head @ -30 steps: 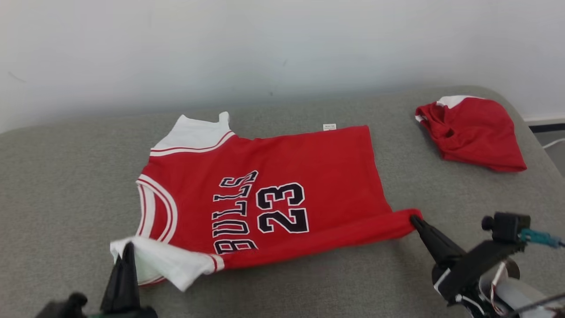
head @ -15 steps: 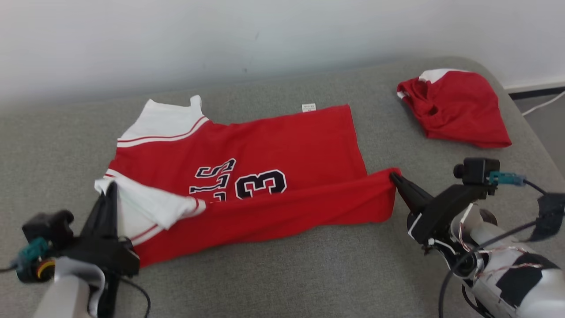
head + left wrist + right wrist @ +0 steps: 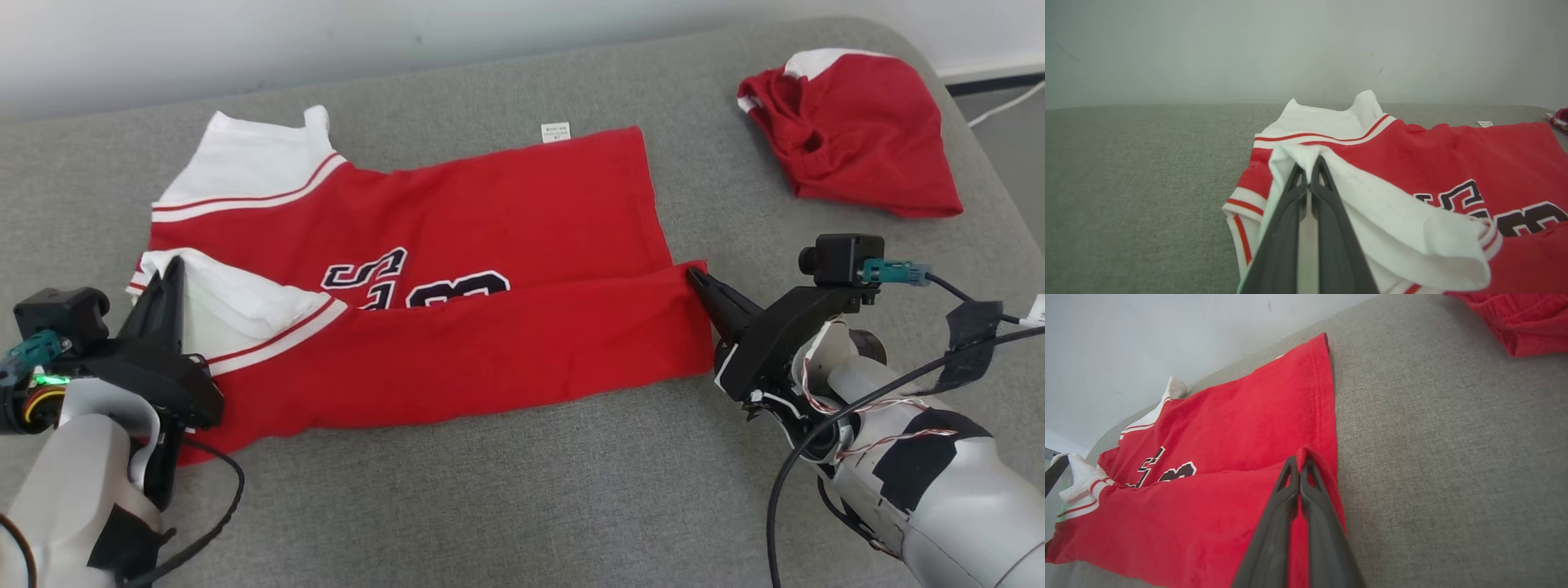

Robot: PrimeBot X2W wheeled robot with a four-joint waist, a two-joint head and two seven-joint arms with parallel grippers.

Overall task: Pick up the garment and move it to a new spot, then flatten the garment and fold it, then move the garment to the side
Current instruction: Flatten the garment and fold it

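The garment (image 3: 506,204) is a red basketball jersey with white shoulder trim and dark lettering, spread on the grey cushion. Its near long edge is folded up over the print, which is half covered. My left gripper (image 3: 173,265) is shut on the white shoulder corner at the left end. In the left wrist view the gripper (image 3: 1309,163) pinches that white cloth of the garment (image 3: 1474,163). My right gripper (image 3: 694,275) is shut on the red hem corner at the right end. The right wrist view shows the gripper (image 3: 1299,462) closed on the red fold of the garment (image 3: 1241,412).
A second red and white cloth (image 3: 857,147) lies bunched at the far right of the grey cushion (image 3: 522,490). A pale wall stands behind the cushion. A small white label (image 3: 555,131) pokes out at the jersey's far edge. Floor shows past the cushion's right end.
Both grippers have carried the jersey's near edge away from me, folding it over the lettering. The camera has tilted down, so the whole scene sits higher in the picture.
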